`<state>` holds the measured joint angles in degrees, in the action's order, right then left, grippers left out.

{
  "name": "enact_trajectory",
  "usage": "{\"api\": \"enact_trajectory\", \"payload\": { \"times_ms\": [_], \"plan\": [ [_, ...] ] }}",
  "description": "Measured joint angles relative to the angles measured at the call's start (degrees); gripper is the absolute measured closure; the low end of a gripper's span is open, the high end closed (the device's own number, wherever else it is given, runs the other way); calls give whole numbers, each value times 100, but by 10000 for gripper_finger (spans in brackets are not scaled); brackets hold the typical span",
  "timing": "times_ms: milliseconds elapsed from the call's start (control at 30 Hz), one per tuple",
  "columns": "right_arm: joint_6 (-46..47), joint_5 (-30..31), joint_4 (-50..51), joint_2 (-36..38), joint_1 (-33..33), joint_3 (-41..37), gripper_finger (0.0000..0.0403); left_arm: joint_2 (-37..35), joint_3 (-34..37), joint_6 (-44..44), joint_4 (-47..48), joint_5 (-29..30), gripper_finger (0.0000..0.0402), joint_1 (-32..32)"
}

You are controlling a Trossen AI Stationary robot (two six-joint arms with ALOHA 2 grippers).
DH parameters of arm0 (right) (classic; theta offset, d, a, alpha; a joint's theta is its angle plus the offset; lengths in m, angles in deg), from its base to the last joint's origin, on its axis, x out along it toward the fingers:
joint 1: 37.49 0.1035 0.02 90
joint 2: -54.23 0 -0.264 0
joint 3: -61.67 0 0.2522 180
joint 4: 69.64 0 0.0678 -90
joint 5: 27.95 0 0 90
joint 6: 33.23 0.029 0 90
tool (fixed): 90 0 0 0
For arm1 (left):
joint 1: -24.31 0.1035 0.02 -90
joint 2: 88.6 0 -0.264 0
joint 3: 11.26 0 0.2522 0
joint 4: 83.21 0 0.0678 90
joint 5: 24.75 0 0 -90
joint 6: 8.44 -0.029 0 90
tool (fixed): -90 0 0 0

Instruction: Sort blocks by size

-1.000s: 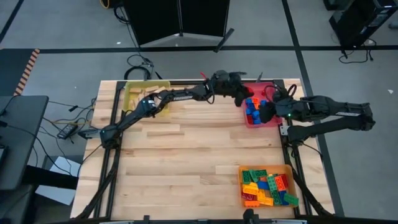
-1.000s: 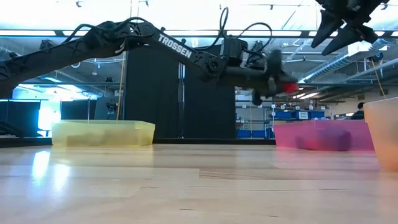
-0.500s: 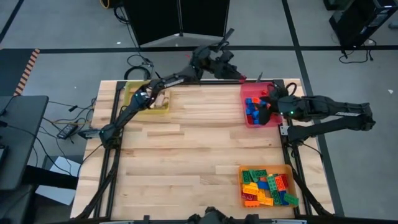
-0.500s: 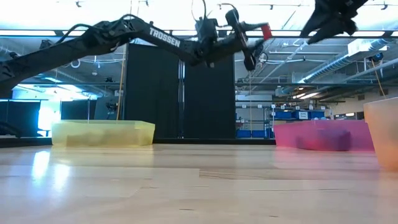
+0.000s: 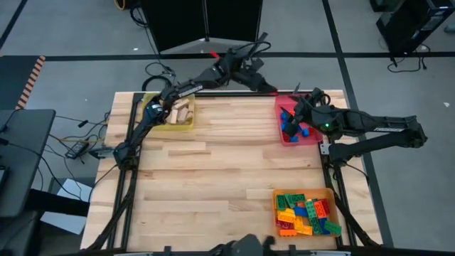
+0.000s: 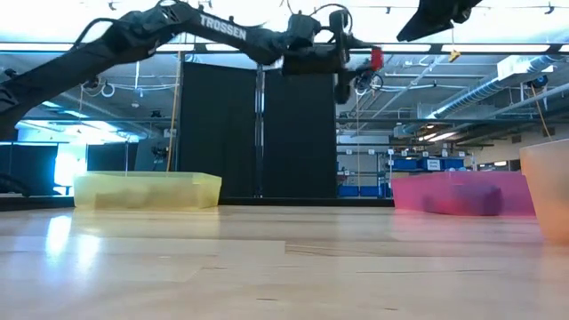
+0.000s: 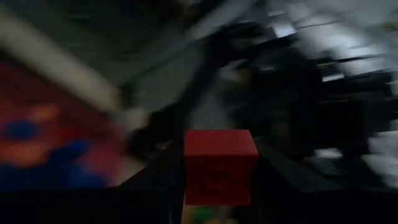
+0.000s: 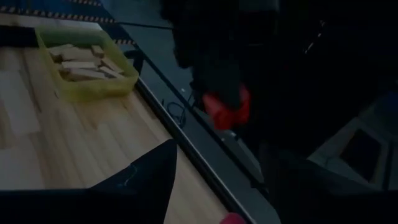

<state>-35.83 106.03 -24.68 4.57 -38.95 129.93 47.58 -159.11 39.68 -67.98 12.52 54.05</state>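
My left gripper [image 5: 268, 87] is high over the table's far edge, shut on a small red block [image 6: 376, 59], which also shows in the left wrist view [image 7: 217, 163] and the right wrist view [image 8: 226, 109]. My right gripper [image 5: 294, 118] hangs open and empty above the red tray [image 5: 279, 107], which holds blue and red bricks [image 5: 288, 128]. It shows at the top of the low view [image 6: 432, 16]. Tan wooden blocks [image 5: 179, 113] lie in the yellow tray [image 5: 151, 107]. Mixed coloured bricks [image 5: 304, 213] fill the orange tray [image 5: 276, 193]. My left gripper pinches the red block by two opposite sides [image 7: 190, 168] between its two fingers. The fingers come roughly level from the table's left. The block is lifted clear, high above the table.
The three trays stand at the far left, far right and near right of the wooden table [image 5: 213, 178]. A black metal frame [image 5: 131, 135] runs along the table's sides. Cables [image 5: 160, 71] lie on the floor behind the far edge.
My left gripper has risen with the red block and gone from the red tray toward the far edge and the left, staying shut on it. My right gripper has gone up and a little toward the table's left over the red tray.
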Motion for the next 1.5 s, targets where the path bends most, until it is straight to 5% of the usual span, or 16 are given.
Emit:
{"api": "enact_trajectory", "payload": {
  "times_ms": [167,300,600,1100,1267,1500],
  "plan": [
    [-215,1,-228,-62,0,0,150,-653,9,-2432,2818,1658,258,136],
    [-724,-198,-618,-150,-23,0,141,-1205,1,-3103,3546,1877,251,158],
    [-2431,-611,-2394,-828,-20,2,126,-1785,-3,-3061,3893,2181,244,-372],
    [-2905,-554,-2686,-1023,406,2,57,-1775,7,-2694,4152,2221,244,-988],
    [-2910,-554,-2685,-1023,507,2,76,-1775,7,-2634,4117,2480,244,-1094],
    [-2910,-539,-2690,-1021,559,2,157,-1775,7,-2516,4102,2674,244,-1133]
  ]
}}
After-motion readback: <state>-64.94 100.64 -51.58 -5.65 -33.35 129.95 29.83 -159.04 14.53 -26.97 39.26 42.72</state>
